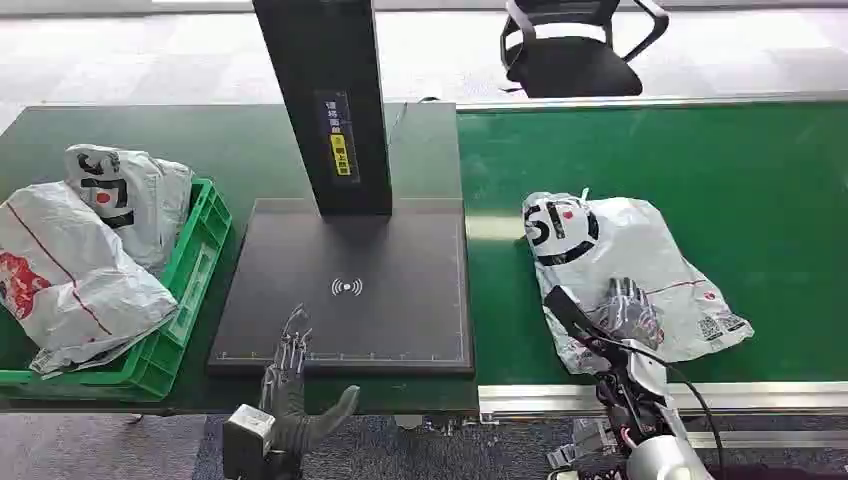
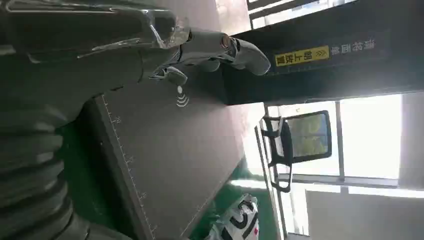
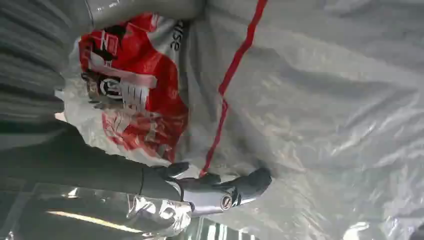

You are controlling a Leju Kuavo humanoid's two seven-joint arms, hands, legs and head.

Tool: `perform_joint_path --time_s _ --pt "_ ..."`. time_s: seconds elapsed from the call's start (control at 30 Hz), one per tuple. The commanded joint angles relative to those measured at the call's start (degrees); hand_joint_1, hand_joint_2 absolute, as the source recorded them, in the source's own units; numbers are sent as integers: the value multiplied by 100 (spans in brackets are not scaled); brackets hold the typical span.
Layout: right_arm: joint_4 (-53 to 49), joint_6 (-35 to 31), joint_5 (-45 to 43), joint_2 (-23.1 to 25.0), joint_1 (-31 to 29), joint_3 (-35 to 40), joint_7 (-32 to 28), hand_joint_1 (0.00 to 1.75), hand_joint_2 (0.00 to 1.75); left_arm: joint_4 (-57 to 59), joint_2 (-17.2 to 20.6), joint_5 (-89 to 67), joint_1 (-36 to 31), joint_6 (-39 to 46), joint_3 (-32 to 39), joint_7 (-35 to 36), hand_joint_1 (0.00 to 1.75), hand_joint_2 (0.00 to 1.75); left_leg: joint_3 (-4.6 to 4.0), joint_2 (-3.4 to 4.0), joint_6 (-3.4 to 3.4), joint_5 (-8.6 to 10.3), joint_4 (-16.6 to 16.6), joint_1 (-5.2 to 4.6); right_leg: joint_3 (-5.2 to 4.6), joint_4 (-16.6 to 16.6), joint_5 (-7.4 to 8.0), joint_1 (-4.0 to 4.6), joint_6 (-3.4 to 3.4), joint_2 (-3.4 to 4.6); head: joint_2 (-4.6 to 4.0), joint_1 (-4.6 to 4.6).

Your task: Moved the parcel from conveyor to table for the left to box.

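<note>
A white plastic parcel point(image 1: 625, 262) with red and black print lies on the green conveyor point(image 1: 720, 160) at the right. My right hand point(image 1: 628, 312) rests flat on the parcel's near part with its fingers spread. In the right wrist view the fingers point(image 3: 220, 189) touch the crinkled parcel point(image 3: 310, 100) and nothing is closed around it. My left hand point(image 1: 290, 380) hovers at the front edge of the black scanning platform point(image 1: 340, 290), fingers stretched out and holding nothing. The left wrist view shows those fingers point(image 2: 220, 50) above the platform point(image 2: 165, 150), with the parcel point(image 2: 240, 220) far off.
A green crate point(image 1: 198, 262) on the dark table point(image 1: 200, 135) at the left holds two similar white parcels point(image 1: 80, 270). A black scanner column point(image 1: 325, 100) rises behind the platform. An office chair point(image 1: 575, 45) stands beyond the conveyor.
</note>
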Motion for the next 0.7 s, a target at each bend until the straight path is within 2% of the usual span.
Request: perform_joint_path --time_s 0.03,0.2,0.3,0.4,0.47,0.5,0.7 --pt "465 10 -24 102 -86 -164 -220 175 175 355 -112 31 -41 18 -165 19 0 175 11 -8 12 1 -7 -2 13 -7 -1 1 -14 -9 0 2" --pt "446 -261 -155 194 -206 -243 -477 175 175 316 -107 51 -10 35 -163 6 0 175 13 -5 13 0 -7 -3 16 -7 -1 1 -15 -6 0 2" --pt "166 -1079 -624 344 -314 -511 -1312 175 175 266 -114 71 79 91 -144 -20 0 175 12 3 14 -2 -6 -5 12 -4 1 -1 -17 2 0 2" --pt "169 -1029 -632 343 -380 -499 -1301 175 175 267 -111 70 113 106 -146 -37 0 175 12 11 15 -3 -7 -7 8 -2 1 -2 -19 10 0 0" --pt "-161 -1518 -1230 473 -309 -728 -2114 175 175 286 -108 75 121 143 -160 -68 0 175 14 7 18 -3 -10 -5 12 -6 1 0 -22 5 0 0" --pt "-435 -1735 -1794 575 -269 -877 -2832 175 175 323 -118 78 117 182 -166 -100 0 175 10 3 14 -3 -5 -5 9 -1 -1 -1 -16 2 0 2" --pt "-589 -1648 -1862 573 -217 -785 -2780 175 175 382 -123 78 91 216 -178 -122 0 175 5 -3 13 0 -6 -6 6 -2 -1 -3 -13 -4 0 2"
